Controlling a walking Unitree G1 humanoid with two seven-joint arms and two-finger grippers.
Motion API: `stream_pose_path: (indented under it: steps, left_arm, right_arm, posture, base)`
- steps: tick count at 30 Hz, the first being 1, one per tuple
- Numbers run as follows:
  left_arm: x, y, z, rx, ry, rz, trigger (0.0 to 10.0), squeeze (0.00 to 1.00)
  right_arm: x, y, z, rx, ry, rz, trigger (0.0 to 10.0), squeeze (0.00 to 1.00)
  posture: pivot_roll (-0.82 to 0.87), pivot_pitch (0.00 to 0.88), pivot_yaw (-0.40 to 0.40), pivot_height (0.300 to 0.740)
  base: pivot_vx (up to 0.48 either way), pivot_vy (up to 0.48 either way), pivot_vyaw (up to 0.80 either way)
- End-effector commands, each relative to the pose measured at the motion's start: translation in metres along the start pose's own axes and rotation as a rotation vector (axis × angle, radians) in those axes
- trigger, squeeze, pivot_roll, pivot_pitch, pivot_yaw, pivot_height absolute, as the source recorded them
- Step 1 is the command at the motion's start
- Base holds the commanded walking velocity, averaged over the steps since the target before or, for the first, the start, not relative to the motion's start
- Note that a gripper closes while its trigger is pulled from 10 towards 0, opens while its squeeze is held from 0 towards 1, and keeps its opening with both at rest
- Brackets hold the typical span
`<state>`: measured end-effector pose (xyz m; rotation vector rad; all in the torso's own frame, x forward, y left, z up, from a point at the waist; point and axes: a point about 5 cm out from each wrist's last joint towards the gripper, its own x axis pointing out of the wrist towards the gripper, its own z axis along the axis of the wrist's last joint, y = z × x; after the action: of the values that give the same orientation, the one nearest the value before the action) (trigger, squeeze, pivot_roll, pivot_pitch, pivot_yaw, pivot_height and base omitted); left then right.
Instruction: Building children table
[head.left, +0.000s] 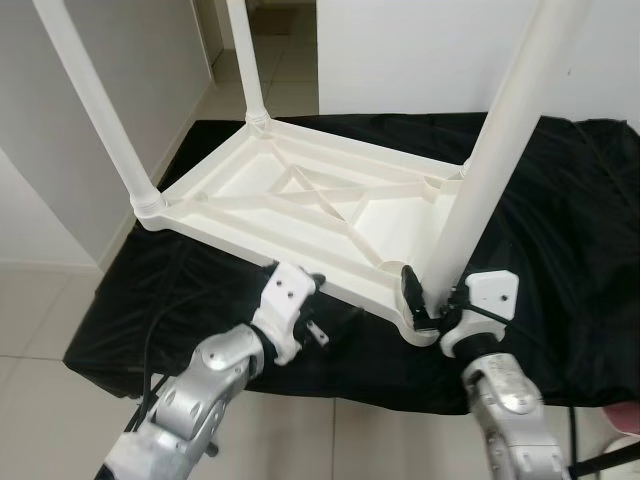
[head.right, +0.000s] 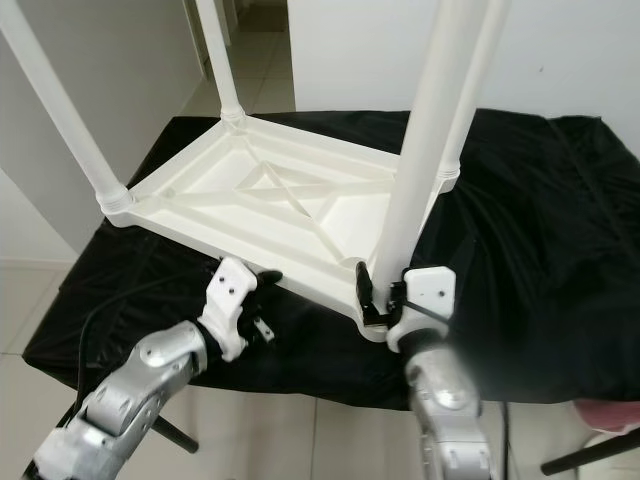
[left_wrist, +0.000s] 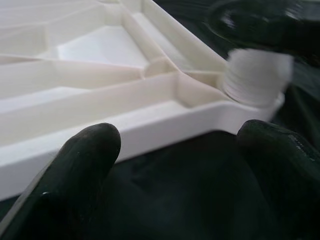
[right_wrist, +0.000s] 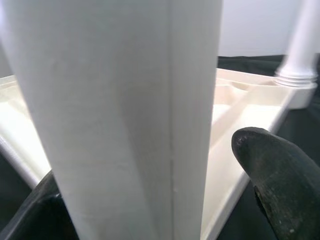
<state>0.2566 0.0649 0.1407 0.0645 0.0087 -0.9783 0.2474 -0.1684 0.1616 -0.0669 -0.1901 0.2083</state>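
A white plastic table top (head.left: 250, 175) lies upside down on a black cloth (head.left: 570, 230). Two white legs stand in its left corners, one nearer (head.left: 100, 110) and one at the back (head.left: 248, 60). My right gripper (head.left: 432, 298) is open around the base of the near right leg (head.left: 480, 170), which stands upright in its corner socket. In the right wrist view the leg (right_wrist: 125, 115) sits between the fingers (right_wrist: 280, 180). My left gripper (head.left: 312, 305) is open, low over the cloth, just short of the top's near edge (left_wrist: 150, 125). Nothing lies between its fingertips (left_wrist: 85, 165).
The cloth covers a low platform with tiled floor (head.left: 40, 310) around it. White walls (head.left: 100, 60) stand close on the left and behind. A fourth leg's base (right_wrist: 300, 75) stands at the far right corner. Something pink (head.left: 625, 415) lies at the lower right.
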Motion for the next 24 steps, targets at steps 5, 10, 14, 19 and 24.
stream_pose_path:
  steps: [5,10,14,19,24]
  left_arm:
    - [-0.010,-0.015,-0.002,-0.017,0.027,-0.201,10.0,0.00]
    - [-0.012,-0.015,0.000,-0.021,0.017,-0.198,10.0,0.00]
    - [-0.010,-0.014,0.003,-0.023,0.008,-0.184,10.0,0.00]
    - [-0.011,-0.014,0.004,-0.024,0.007,-0.180,10.0,0.00]
    - [-0.012,-0.013,0.004,-0.024,0.011,-0.177,10.0,0.00]
  right_arm:
    - [0.006,-0.003,0.000,0.004,0.007,0.168,10.0,0.00]
    - [0.012,-0.003,-0.004,-0.049,0.055,0.385,10.0,0.00]
    - [0.015,-0.005,-0.009,-0.074,0.083,0.444,4.7,0.00]
    - [0.017,-0.007,-0.011,-0.073,0.093,0.476,0.0,0.00]
    - [0.017,-0.009,-0.016,-0.068,0.109,0.498,0.0,0.00]
  posture:
    - [-0.12,0.052,0.112,0.740]
    - [-0.11,0.039,0.103,0.740]
    - [-0.11,0.036,0.097,0.740]
    - [-0.10,0.035,0.096,0.740]
    - [-0.10,0.031,0.097,0.740]
  base:
    - [0.000,0.000,0.00]
    - [0.000,0.000,0.00]
    - [0.000,0.000,0.00]
    - [0.000,0.000,0.00]
    - [0.000,0.000,0.00]
